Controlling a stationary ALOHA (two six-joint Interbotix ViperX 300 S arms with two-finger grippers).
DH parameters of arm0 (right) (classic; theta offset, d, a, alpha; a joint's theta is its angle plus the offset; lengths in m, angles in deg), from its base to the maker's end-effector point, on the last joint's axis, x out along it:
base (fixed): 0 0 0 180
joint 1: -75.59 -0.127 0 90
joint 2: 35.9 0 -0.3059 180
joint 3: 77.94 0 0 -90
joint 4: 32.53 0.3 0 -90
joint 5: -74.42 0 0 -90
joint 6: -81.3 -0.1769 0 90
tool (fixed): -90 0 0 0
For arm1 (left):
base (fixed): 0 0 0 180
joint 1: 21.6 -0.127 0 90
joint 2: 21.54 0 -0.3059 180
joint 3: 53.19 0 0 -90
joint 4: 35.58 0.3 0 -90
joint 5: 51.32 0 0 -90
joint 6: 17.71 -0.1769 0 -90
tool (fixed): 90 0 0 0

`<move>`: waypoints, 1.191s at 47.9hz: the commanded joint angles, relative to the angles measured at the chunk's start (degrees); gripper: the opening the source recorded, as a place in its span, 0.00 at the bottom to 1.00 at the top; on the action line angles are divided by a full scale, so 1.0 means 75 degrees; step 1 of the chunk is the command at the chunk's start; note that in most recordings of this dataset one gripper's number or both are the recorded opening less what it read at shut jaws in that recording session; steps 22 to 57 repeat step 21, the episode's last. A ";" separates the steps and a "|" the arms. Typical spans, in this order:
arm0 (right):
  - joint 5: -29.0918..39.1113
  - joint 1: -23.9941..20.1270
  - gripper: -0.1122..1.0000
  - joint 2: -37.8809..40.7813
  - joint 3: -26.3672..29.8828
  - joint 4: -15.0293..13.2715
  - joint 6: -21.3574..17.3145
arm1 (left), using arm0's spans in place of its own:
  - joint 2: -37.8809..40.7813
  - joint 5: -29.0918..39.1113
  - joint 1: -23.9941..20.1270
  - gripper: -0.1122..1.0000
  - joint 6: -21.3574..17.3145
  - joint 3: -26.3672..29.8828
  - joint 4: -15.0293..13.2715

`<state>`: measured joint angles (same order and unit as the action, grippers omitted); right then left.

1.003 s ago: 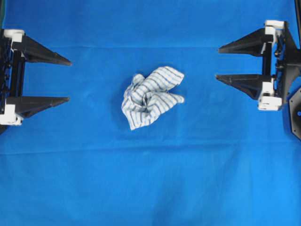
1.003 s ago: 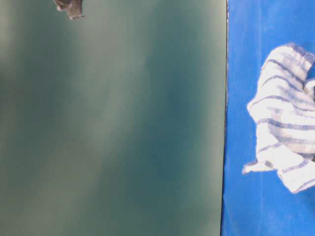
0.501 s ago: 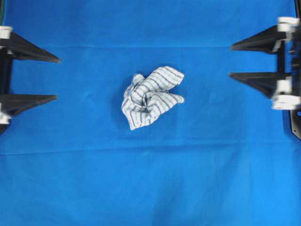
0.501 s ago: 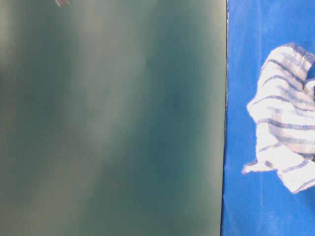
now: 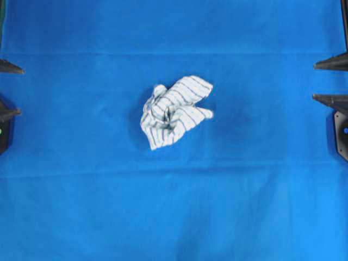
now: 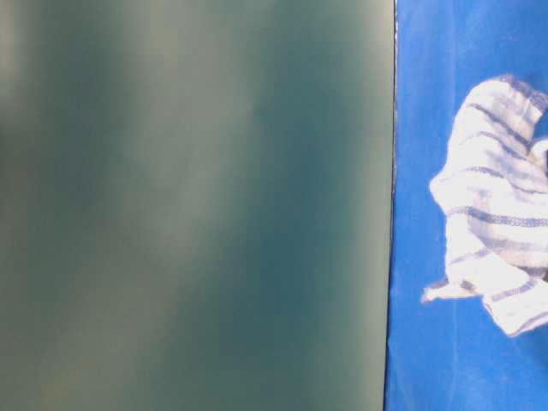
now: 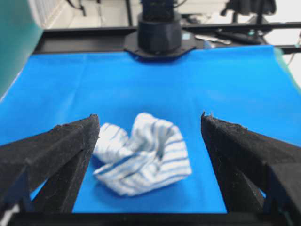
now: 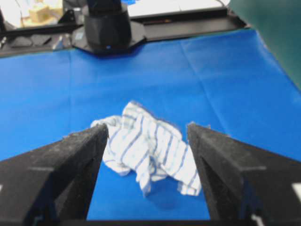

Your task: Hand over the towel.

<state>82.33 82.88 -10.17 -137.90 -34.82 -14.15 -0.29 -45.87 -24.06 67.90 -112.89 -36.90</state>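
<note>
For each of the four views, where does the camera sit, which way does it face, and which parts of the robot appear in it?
Overhead: above the table, looking straight down on the towel lying on the blue tablecloth; only fingertips of the left gripper and right gripper show at the edges.
Table-level: low and close, mostly blocked by a dark green surface; no robot parts.
Left wrist: behind the open left gripper, facing the towel and the opposite arm's base.
Right wrist: the same, mirrored.
All four views share the towel.

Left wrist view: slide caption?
Crumpled striped towel on blue tablecloth, framed between the open left gripper's jaws.
</note>
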 commanded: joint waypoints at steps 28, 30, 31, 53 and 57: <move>-0.0668 0.0000 0.72 -0.0164 -0.0914 0.0094 -0.0035 | -0.1184 0.0563 -0.0551 0.93 0.0094 -0.1043 -0.0047; -0.0668 0.0000 0.72 -0.0164 -0.0914 0.0094 -0.0035 | -0.1184 0.0563 -0.0551 0.93 0.0094 -0.1043 -0.0047; -0.0668 0.0000 0.72 -0.0164 -0.0914 0.0094 -0.0035 | -0.1184 0.0563 -0.0551 0.93 0.0094 -0.1043 -0.0047; -0.0668 0.0000 0.72 -0.0164 -0.0914 0.0094 -0.0035 | -0.1184 0.0563 -0.0551 0.93 0.0094 -0.1043 -0.0047; -0.0668 0.0000 0.72 -0.0164 -0.0914 0.0094 -0.0035 | -0.1184 0.0563 -0.0551 0.93 0.0094 -0.1043 -0.0047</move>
